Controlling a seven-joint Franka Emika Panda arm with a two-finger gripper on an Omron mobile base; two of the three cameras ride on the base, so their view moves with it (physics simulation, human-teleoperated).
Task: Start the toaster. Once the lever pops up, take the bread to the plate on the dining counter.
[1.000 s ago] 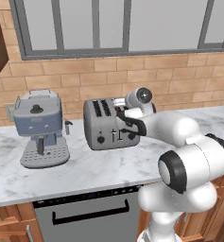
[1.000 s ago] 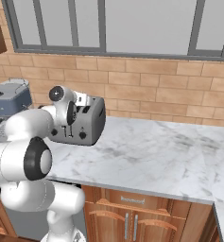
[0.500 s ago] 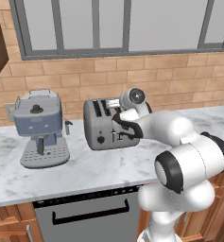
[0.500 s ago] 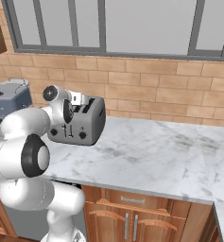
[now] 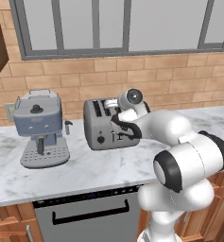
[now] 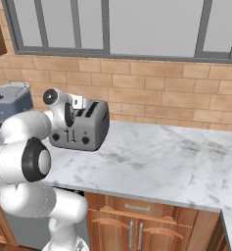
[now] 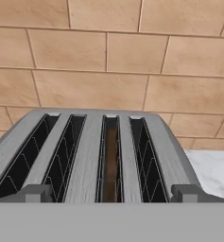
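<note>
We see gripper fingers spread above toaster; bread, seemingly, in third slot.

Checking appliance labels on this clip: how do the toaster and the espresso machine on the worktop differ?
The toaster is a boxy grey metal block with four top slots, one holding dark brown bread; the espresso machine is blue-grey, taller, with a lid knob and drip tray. The toaster stands nearer the arm, the espresso machine farther left in the left base view. Both stand on the marble worktop before the brick wall.
</note>
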